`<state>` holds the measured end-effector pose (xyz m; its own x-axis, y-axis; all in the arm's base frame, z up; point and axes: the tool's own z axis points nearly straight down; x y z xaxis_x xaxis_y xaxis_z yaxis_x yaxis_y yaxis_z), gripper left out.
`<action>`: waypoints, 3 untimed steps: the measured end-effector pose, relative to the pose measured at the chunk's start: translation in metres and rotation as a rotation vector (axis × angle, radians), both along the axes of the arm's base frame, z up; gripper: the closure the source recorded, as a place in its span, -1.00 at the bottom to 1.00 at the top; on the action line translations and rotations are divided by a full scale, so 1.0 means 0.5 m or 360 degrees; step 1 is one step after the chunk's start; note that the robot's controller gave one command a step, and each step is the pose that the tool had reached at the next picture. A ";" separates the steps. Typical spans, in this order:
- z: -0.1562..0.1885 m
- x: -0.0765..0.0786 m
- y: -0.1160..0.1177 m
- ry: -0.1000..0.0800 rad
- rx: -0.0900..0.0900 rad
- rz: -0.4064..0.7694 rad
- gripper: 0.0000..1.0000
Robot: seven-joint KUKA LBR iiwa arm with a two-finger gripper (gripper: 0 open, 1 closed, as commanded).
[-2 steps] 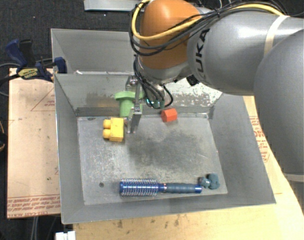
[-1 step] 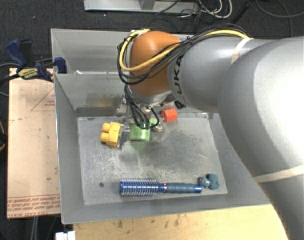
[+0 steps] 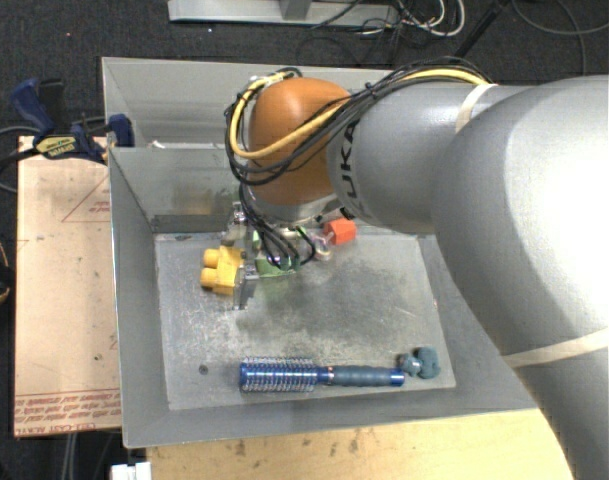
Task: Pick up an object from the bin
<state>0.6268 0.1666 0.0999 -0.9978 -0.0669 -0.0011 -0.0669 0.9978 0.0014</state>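
The gripper (image 3: 248, 286) is low in the back part of the grey bin (image 3: 134, 298), under the arm's orange cover (image 3: 289, 128). A yellow plastic piece (image 3: 221, 271) lies just beside it toward the view's left, and a green thing (image 3: 276, 284) lies right under the gripper. Whether the gripper is apart or together I cannot tell. The blue hairbrush (image 3: 319, 375) lies well apart, with its long axis along the front wall
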 end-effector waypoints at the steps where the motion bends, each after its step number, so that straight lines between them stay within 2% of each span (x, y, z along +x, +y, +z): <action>1: 0.001 0.006 0.005 -0.0003 0.0001 -0.0103 -1.00; 2: -0.048 0.021 -0.005 -0.0004 0.0007 -0.0122 -1.00; 3: -0.043 0.024 -0.002 -0.0009 0.0004 -0.0121 -1.00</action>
<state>0.6389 0.1655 0.0782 -0.9999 0.0089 -0.0066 0.0089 1.0000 0.0039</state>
